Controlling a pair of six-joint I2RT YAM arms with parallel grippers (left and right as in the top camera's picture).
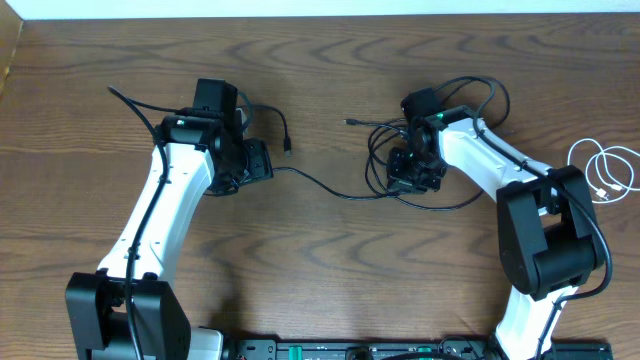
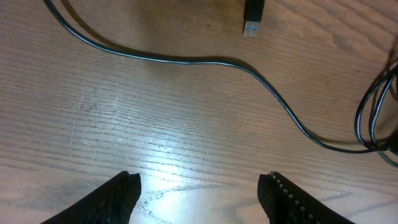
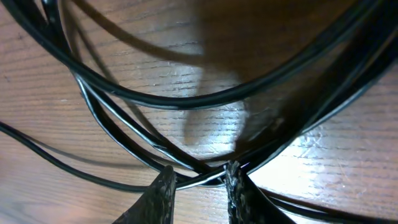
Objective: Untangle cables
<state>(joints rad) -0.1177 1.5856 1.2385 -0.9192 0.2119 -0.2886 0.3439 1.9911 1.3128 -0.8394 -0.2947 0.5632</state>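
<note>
Left gripper [image 2: 199,193]: spread wide, empty, above the table [image 2: 155,130]. Right gripper [image 3: 199,182]: jaws narrowly apart among the black cable's [image 1: 320,184] bunched loops; whether a strand is pinched cannot be told. The cable's free run lies left–right between the arms. White cable [image 1: 606,170]: far right, well apart.

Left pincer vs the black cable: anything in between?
Nothing visible. In the left wrist view only bare table lies between the open left pincer and the black cable running across ahead of it; a USB plug lies beyond.
</note>
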